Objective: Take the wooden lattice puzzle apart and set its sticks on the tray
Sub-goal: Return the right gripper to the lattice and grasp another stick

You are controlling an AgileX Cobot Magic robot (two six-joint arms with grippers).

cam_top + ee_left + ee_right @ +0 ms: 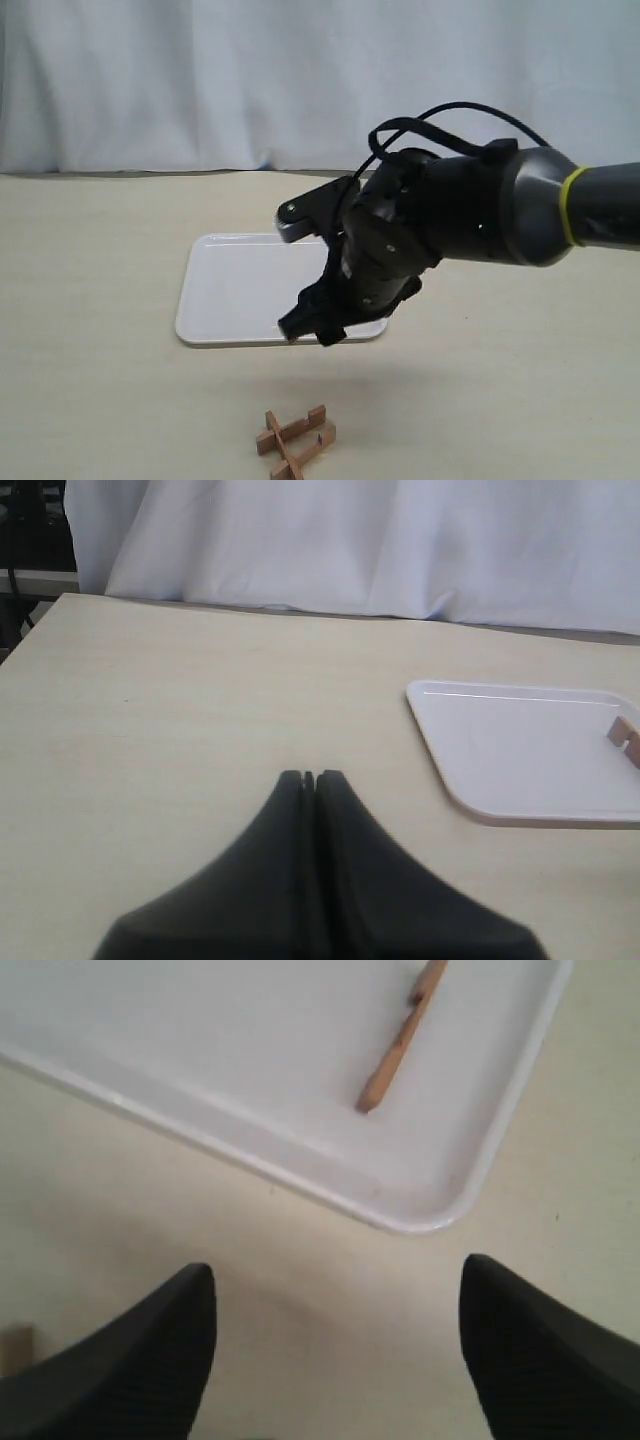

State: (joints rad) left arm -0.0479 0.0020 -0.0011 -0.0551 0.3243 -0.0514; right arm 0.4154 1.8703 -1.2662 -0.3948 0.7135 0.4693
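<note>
This looks like a robot test room, not a home. A white curtain (200,80) hangs across the whole top of the picture. Below it is a plain pale table (90,300). A big black robot arm (480,215) reaches in from the right, with a cable (470,105) looped over it.

- No writing, label, brand, number or sign can be read in any of the three views
- The tray (240,290) and the wooden lattice puzzle (295,440) show plain, unmarked surfaces
</note>
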